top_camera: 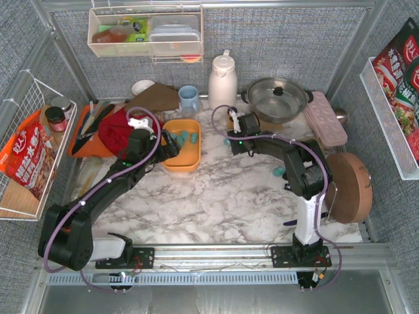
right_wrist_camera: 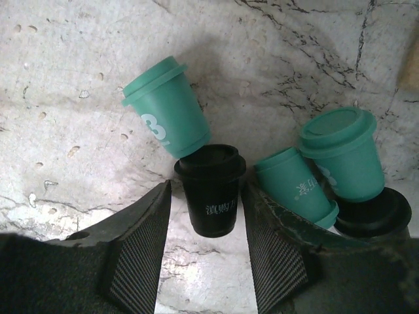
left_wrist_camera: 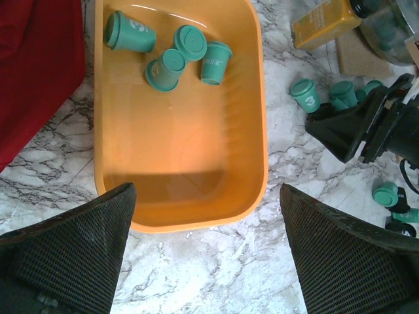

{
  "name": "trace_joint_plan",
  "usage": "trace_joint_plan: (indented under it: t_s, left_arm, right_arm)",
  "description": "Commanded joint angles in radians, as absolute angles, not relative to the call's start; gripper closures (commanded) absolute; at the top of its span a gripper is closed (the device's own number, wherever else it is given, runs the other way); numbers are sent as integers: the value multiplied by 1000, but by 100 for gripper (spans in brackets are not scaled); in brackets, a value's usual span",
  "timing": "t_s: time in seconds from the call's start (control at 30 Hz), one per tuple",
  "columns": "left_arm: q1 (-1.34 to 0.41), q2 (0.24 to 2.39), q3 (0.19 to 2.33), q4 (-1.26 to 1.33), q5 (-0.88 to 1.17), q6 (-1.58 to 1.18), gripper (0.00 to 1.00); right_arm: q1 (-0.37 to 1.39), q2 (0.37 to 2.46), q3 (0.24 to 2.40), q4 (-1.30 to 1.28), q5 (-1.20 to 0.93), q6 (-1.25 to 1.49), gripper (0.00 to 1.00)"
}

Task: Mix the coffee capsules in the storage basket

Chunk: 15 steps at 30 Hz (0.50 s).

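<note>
The orange storage basket (top_camera: 190, 163) (left_wrist_camera: 183, 131) lies at mid-table with several teal coffee capsules (top_camera: 185, 137) (left_wrist_camera: 174, 67) at its far end. My left gripper (top_camera: 171, 149) (left_wrist_camera: 207, 196) hangs open above the basket's near rim, with nothing between its fingers. To the right of the basket, my right gripper (top_camera: 230, 139) (right_wrist_camera: 206, 196) is closing on a black capsule (right_wrist_camera: 211, 190), which is between both fingertips. A teal capsule (right_wrist_camera: 167, 104) leans against the black one. Two more teal capsules (right_wrist_camera: 344, 154) and another black one (right_wrist_camera: 374, 214) lie just right of the fingers.
Loose teal capsules (top_camera: 279, 172) lie beside the right arm. A red cloth (top_camera: 118, 129) sits left of the basket, next to an orange cutting board (top_camera: 82, 134). Behind are a blue mug (top_camera: 188, 98), a white flask (top_camera: 222, 82), a pot (top_camera: 278, 98) and a pink egg tray (top_camera: 325, 118). A round wooden board (top_camera: 350, 186) is at the right.
</note>
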<state>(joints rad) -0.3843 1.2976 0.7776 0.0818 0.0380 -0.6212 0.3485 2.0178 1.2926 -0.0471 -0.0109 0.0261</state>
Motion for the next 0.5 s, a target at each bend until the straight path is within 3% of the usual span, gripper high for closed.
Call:
trace_joint_plan:
  t_s: [0.0, 0.23, 0.47]
  left_arm:
    - [-387, 1303, 793, 107, 51, -624, 0]
    - [-392, 1297, 803, 101, 54, -628, 1]
    - [-407, 1285, 814, 93, 70, -633, 1]
  right_arm:
    - [349, 2038, 1302, -102, -10, 39, 51]
    - [348, 1986, 1229, -26, -26, 30, 71]
    - [349, 1815, 1081, 96, -51, 13, 78]
